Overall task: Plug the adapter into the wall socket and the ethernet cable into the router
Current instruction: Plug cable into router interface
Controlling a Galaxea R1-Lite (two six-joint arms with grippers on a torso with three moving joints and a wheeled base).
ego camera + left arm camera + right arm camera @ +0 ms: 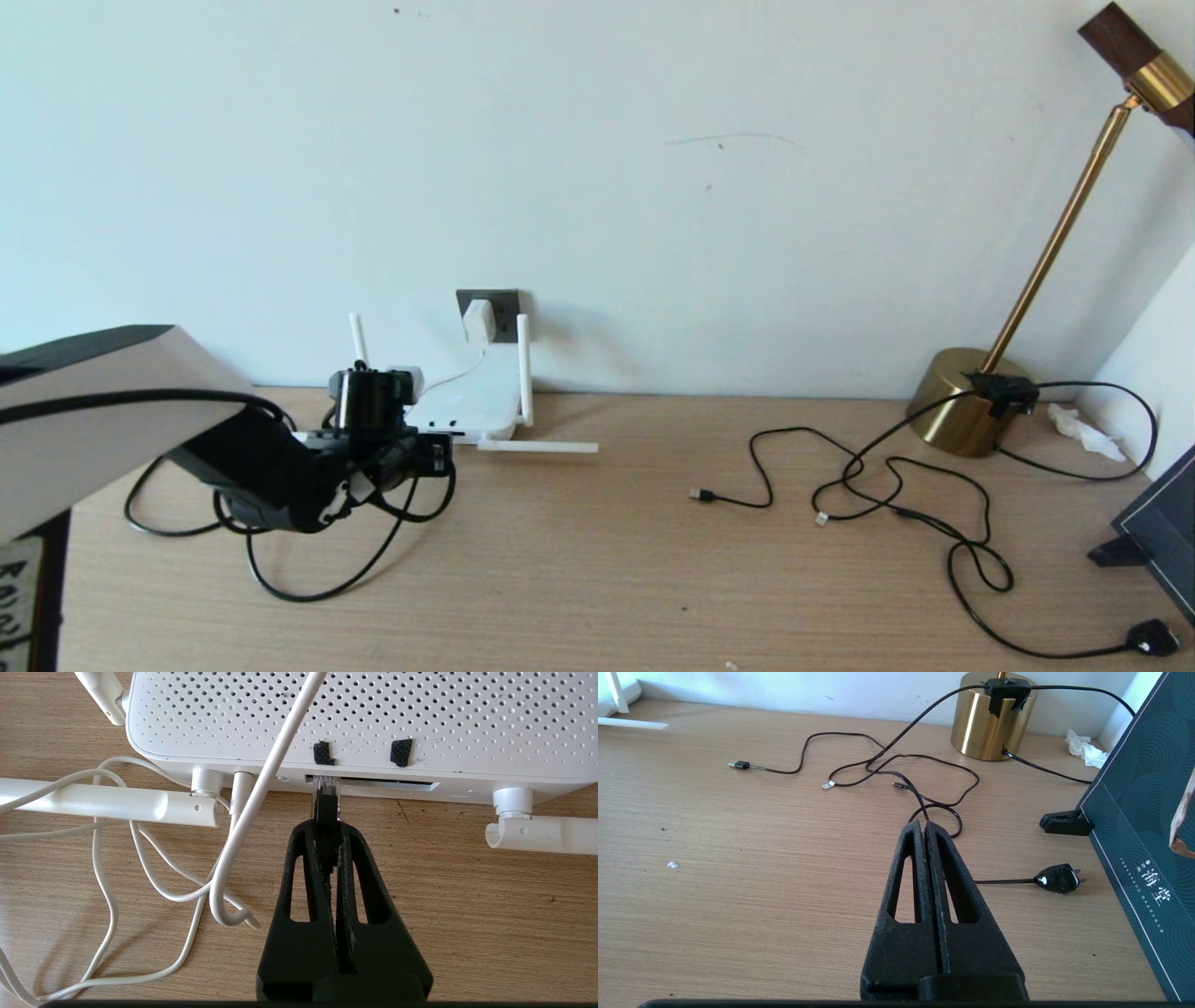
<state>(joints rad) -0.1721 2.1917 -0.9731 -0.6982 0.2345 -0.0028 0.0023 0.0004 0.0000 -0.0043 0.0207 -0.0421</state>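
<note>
My left gripper (328, 833) is clamped on the ethernet cable (325, 807) just behind its stiff, fragile clear clip, already at the router (355, 723) port slot, so I'd keep that hold; right gripper (924, 828) sits closed, idle.

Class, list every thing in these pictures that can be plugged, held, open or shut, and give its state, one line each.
adapter: plugged into the wall socket.
ethernet cable: clear tip in the router port slot, pinched by the left gripper.
left gripper: fingers shut on the cable.
right gripper: fingers shut, holding nothing, above the table.
black mains plug: unplugged, lying on the table.
USB plug: unplugged.
</note>
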